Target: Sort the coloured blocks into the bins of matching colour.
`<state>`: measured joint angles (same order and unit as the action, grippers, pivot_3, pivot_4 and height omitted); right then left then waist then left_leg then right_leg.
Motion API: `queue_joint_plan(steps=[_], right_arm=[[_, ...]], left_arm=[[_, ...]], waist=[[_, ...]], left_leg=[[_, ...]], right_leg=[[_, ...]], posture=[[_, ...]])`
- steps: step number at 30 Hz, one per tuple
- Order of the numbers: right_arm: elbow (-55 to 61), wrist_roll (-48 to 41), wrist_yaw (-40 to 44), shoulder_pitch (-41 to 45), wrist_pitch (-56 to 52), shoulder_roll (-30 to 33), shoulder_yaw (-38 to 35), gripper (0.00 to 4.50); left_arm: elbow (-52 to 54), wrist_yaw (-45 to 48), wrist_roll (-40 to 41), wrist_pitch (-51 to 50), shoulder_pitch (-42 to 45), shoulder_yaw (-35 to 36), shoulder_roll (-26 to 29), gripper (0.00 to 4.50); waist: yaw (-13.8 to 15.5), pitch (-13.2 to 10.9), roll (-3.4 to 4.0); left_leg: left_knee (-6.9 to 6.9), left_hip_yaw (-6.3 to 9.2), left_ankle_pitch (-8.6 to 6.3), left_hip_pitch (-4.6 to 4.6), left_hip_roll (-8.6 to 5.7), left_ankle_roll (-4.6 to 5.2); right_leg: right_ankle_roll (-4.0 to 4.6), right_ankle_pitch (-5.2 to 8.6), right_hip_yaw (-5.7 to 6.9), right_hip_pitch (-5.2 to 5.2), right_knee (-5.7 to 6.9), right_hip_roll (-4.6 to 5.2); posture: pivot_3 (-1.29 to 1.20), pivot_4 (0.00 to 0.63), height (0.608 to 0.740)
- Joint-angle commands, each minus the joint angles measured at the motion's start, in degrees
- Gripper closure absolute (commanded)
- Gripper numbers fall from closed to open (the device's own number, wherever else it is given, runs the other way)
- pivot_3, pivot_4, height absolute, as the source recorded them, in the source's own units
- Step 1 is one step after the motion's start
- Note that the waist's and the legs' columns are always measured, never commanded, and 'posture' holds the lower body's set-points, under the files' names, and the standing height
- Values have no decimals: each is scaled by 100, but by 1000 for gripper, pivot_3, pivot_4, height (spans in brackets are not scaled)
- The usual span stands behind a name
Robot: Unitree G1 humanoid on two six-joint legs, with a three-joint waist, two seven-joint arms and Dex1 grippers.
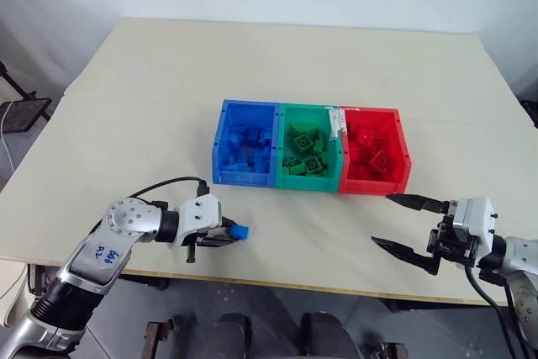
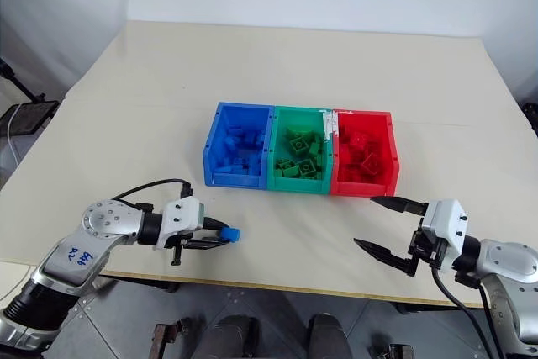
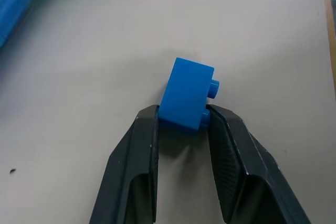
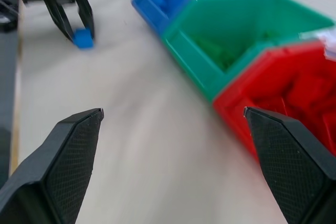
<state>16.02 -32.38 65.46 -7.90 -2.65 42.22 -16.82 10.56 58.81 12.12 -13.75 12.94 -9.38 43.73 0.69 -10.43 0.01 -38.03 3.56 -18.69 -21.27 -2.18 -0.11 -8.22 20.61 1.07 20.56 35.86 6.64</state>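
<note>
Left gripper (image 1: 229, 237): clamped on the blue block (image 3: 185, 94), pinched between both fingertips, low over the desk (image 1: 277, 65) near its front edge.
Blue block: at the left gripper's tips, studs facing one finger; short of the blue bin (image 1: 245, 142), which lay ahead of that gripper.
Right gripper (image 1: 403, 224): fingers spread wide, nothing between them; held just in front of the red bin (image 1: 374, 149).
Bins: blue, green (image 1: 309, 147) and red, joined in a row, between and beyond the two grippers; each held blocks of its own colour.
Desk: pale top, carried the bins.
</note>
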Motion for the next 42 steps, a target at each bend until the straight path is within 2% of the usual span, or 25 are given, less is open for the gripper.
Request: queue_joint_plan(steps=[1,4,8,12,17,19,21,24,26,28,32,36,42], right_arm=[[524,-280,-314,114,-207,-184,87,0],[701,-357,-641,250,-342,-394,118,0],[690,-305,-973,404,-363,-610,78,0],[572,-199,-1179,462,-278,-723,-3,0],[557,-123,-1254,410,-190,-775,-16,0],[568,-111,-1268,381,-170,-790,-30,0],[558,-98,-1274,354,-138,-791,-53,0],[468,-78,-1269,369,-70,-763,-101,0],[298,-44,-1278,462,-33,-720,-166,0],[166,-19,-1259,527,8,-690,-200,0],[-140,64,-947,659,118,-534,-111,0],[-420,168,-512,851,168,-331,137,0],[-1032,252,127,1328,273,-138,426,0]], left_arm=[[164,-45,879,308,-28,875,-354,3503],[222,-317,1543,-58,268,1443,-665,3503],[-229,-1081,1408,-397,1100,1609,-973,3503],[-851,-1280,1186,-611,1894,1333,-1218,3503],[-1633,-1228,813,-553,2491,906,-1477,3503],[-1711,-1222,727,-325,2517,916,-1508,2785],[-1729,-1296,641,-166,2522,1006,-1476,2338],[-1479,-1193,821,-208,2360,1289,-1297,1345],[-1139,-847,1164,-348,1941,1596,-1017,763],[-976,-667,1167,-266,1586,1720,-762,140],[-457,-158,1459,-110,446,2299,-246,140],[-154,8,1262,296,-569,2638,26,140],[-297,-310,1067,713,-883,2757,-27,140]], waist=[[9,-1,-1],[18,-1,-1],[78,-1,-2],[70,-1,-2],[55,-1,-2],[31,-1,-2],[1,-1,-3],[-35,-1,-3],[-85,-1,-2],[-108,-1,-2],[-98,-1,-1],[-51,-2,-1],[-39,-2,-1]], left_leg=[[-3,1,0,-2,0,0],[-5,4,0,-3,-1,0],[-12,11,1,-3,-9,-1],[-9,10,1,-3,-17,2],[-5,8,1,-5,-15,2],[-4,5,1,-5,-14,2],[-3,3,1,-5,-11,2],[-4,4,1,-6,-8,1],[-4,3,1,-5,-8,1],[0,3,1,-1,-5,1],[2,3,1,2,-5,1],[-2,12,1,0,-7,1],[-1,23,1,-1,-6,0]], right_leg=[[0,0,-1,2,2,1],[0,0,-1,2,3,5],[-1,-1,16,0,9,-3],[-5,-2,18,0,15,-5],[-5,-3,21,3,25,-10],[-5,-3,21,5,25,-12],[-5,-3,20,6,26,-13],[-5,-3,19,6,26,-15],[-5,-3,18,6,26,-14],[-5,-3,12,6,24,-13],[-4,-2,7,8,13,-9],[-3,-2,-4,1,2,4],[0,0,-19,-3,-3,10]], posture=[[0,150,740],[0,150,740],[0,150,740],[0,150,740],[0,150,740],[0,150,740],[0,150,740],[0,150,740],[0,150,740],[0,150,740],[0,150,740],[0,150,740],[0,150,740]])
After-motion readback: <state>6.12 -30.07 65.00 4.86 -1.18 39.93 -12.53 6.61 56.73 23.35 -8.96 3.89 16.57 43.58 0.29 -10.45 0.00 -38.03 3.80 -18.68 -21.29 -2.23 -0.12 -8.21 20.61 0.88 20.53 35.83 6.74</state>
